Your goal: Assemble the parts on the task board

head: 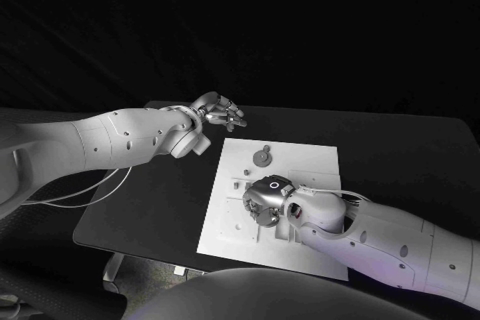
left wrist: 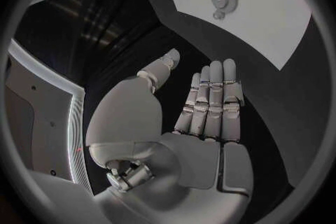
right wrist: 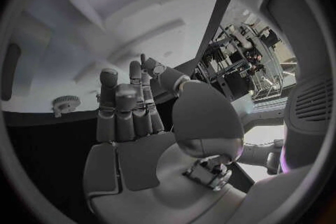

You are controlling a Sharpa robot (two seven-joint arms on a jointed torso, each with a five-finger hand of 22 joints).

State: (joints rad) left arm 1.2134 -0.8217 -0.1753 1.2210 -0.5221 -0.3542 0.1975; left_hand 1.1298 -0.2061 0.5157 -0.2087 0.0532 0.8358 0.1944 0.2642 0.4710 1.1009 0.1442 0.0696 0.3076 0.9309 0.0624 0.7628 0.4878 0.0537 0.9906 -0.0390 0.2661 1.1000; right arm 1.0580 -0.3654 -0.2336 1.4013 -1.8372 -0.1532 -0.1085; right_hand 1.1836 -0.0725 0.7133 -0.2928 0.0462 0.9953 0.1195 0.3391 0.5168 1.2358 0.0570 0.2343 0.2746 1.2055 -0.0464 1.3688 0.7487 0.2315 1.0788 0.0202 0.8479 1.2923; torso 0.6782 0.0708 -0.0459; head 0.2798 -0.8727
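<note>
The gear point(head: 262, 155) lies flat at the upper middle of the task board point(head: 315, 160). The right hand point(head: 268, 198), closed on something, hovers just below it, nearer than the empty, spread left hand point(head: 218, 112).

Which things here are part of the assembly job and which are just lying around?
Part of the job:
task board
gear part
right robot hand
left robot hand

Just lying about:
black table
white cable
</note>
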